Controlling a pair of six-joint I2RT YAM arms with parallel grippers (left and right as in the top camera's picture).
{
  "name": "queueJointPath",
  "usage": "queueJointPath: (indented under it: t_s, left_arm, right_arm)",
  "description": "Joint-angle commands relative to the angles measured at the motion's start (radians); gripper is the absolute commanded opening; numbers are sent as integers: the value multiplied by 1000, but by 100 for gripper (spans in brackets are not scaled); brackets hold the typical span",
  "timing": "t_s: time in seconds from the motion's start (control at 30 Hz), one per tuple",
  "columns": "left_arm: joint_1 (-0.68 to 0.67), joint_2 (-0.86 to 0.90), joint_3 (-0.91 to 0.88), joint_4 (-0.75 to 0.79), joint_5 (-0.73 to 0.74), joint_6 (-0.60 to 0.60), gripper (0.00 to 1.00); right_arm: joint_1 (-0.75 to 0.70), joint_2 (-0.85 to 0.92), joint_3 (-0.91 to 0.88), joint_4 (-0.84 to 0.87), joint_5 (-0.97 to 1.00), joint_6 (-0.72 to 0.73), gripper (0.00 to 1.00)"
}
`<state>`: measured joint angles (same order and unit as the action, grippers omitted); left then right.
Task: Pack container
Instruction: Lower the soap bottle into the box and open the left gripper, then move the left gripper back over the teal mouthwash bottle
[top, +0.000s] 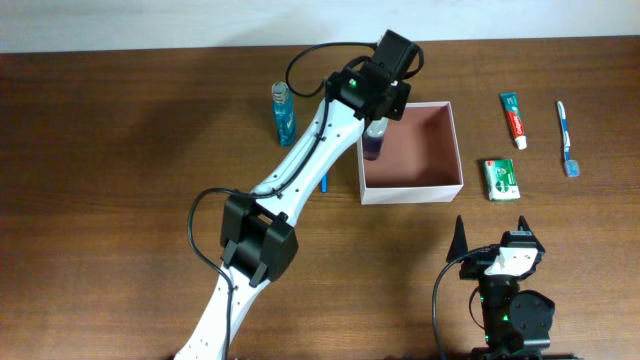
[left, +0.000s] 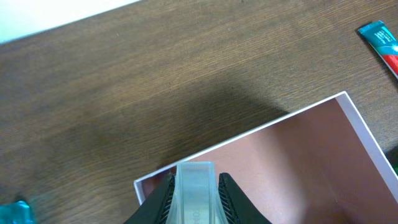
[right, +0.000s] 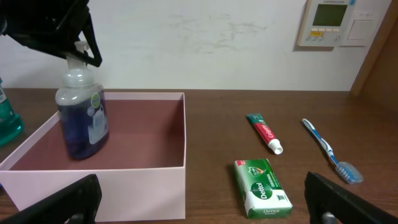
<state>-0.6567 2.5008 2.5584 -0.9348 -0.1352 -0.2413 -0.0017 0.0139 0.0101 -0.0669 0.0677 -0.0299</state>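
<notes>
The container (top: 455, 140) is a square shallow box with white walls and a pinkish-brown inside, at the table's middle; it also shows in the right wrist view (right: 149, 186) and the left wrist view (left: 311, 155). My left gripper (top: 378, 110) is shut on the clear top of a blue liquid bottle (right: 83, 124), holding it upright inside the container's left part; the bottle's top shows between the fingers (left: 195, 196). My right gripper (top: 490, 240) is open and empty near the front edge, facing the container.
A green Dettol soap box (top: 501, 179) lies right of the container, with a toothpaste tube (top: 513, 118) and a blue toothbrush (top: 567, 138) beyond. A teal bottle (top: 283, 112) stands left of the container. A thin blue item (top: 324, 183) lies beside the left arm.
</notes>
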Motion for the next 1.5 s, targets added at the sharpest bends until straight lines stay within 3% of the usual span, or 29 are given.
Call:
queueJointPath:
  t_s: [0.0, 0.07, 0.43, 0.7, 0.87, 1.0, 1.13, 1.2, 1.27, 1.47]
  left_arm:
    - [3, -8, 21, 16, 0, -39, 36]
    - [3, -8, 21, 16, 0, -39, 43]
    - [3, -8, 40, 45, 0, -34, 44]
    - [22, -10, 315, -2, 13, 58, 55]
    - [68, -10, 493, -127, -70, 57, 56]
    - [137, -10, 551, -311, -181, 57, 57]
    - [209, -9, 550, -483, -148, 56, 57]
    - [251, -8, 550, -581, -114, 56, 66]
    - [278, -8, 550, -631, -103, 56, 68]
    - [338, 15, 549, -653, -51, 61, 68]
  right_arm:
    - [8, -6, -5, -6, 20, 0, 99]
    - [8, -7, -5, -6, 20, 0, 99]
    - [8, -7, -5, -6, 20, 0, 99]
    - [8, -6, -5, -6, 20, 0, 99]
    - [8, -6, -5, -6, 20, 0, 99]
    - [8, -7, -5, -6, 20, 0, 99]
    - [8, -7, -5, -6, 20, 0, 99]
    - [8, -6, -5, -6, 20, 0, 99]
    - [8, -7, -5, -6, 20, 0, 99]
    - [8, -6, -5, -6, 20, 0, 99]
